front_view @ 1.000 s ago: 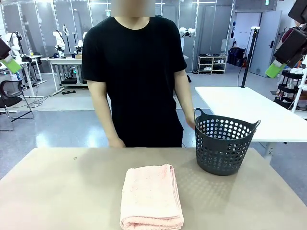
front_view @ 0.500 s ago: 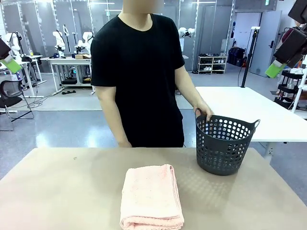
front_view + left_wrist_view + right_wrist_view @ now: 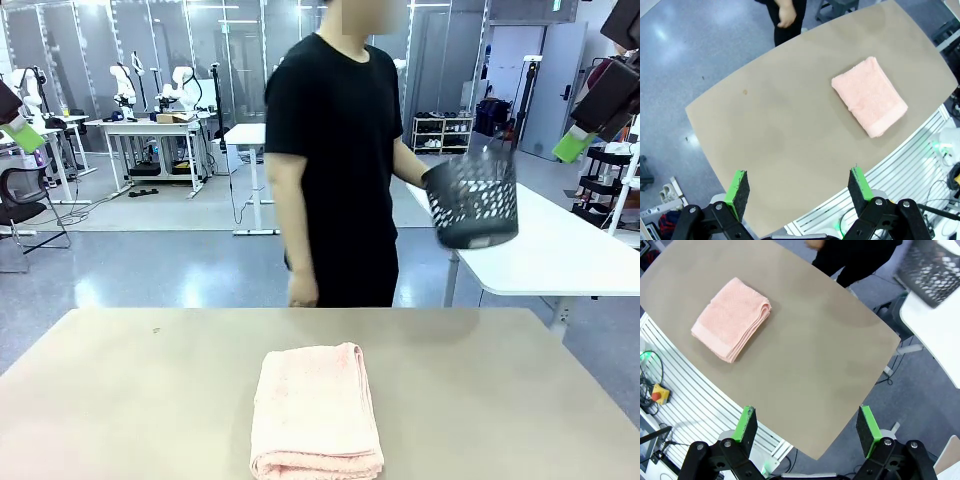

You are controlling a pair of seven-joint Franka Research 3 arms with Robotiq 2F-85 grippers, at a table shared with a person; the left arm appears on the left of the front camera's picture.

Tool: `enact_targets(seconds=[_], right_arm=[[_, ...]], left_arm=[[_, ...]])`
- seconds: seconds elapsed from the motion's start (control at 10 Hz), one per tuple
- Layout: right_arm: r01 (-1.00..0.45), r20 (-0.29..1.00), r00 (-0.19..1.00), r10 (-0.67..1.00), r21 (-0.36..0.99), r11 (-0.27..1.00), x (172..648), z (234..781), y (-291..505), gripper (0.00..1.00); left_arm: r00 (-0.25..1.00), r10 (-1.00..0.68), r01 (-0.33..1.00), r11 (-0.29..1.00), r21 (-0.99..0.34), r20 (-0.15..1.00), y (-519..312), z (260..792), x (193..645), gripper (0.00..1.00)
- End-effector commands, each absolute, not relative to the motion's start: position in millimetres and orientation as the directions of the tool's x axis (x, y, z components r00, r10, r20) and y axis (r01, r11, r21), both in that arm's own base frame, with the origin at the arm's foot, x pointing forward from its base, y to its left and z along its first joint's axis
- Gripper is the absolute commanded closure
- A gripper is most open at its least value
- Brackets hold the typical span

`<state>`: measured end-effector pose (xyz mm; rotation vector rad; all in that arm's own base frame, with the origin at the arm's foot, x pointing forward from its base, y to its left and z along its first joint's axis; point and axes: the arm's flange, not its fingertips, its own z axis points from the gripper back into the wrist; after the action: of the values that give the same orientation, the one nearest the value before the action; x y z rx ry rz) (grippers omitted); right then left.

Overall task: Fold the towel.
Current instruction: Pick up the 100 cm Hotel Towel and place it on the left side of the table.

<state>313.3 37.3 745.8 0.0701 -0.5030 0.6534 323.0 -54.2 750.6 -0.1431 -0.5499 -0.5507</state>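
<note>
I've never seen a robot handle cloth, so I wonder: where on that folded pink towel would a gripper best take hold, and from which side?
Probably at a near corner of the towel, coming down from above. It lies flat and already folded on the table, with its stacked layer edges showing along one long side in the right wrist view, so pinching there may catch only some of the layers.

Looking down from high above the tan table (image 3: 790, 125), with the left gripper (image 3: 799, 192) at the bottom edge, green pads (image 3: 737, 187) spread wide apart and nothing between them. Folded into a compact rectangle, the salmon-pink towel (image 3: 870, 95) lying flat near the table's right-hand edge, well apart from the gripper. At the top, beside the table's far edge, a person's hand (image 3: 785, 16) against dark clothing, over blue-grey floor (image 3: 685, 55).
</note>
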Motion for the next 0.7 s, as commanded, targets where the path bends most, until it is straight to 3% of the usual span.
enact_targets(seconds=[0.0,0.2,0.3,0.6], right_arm=[[-0.591,0.465,0.686,0.559,-0.092,0.802,312.8,748.4,35.6,0.00],[-0.591,0.465,0.686,0.559,-0.092,0.802,312.8,748.4,35.6,0.00],[-0.591,0.465,0.686,0.559,-0.092,0.802,312.8,748.4,35.6,0.00],[-0.591,0.465,0.686,0.559,-0.092,0.802,312.8,748.4,35.6,0.00]], left_arm=[[0.714,-0.452,0.527,0.850,0.015,0.535,-52.3,747.7,319.7,0.00],[0.713,-0.458,0.532,0.846,0.015,0.532,-54.2,750.6,323.0,0.00],[0.748,-0.414,0.563,0.809,-0.167,0.518,-47.5,747.4,343.0,0.00],[0.806,-0.360,0.538,0.776,-0.329,0.469,-93.8,666.8,360.8,0.00]])
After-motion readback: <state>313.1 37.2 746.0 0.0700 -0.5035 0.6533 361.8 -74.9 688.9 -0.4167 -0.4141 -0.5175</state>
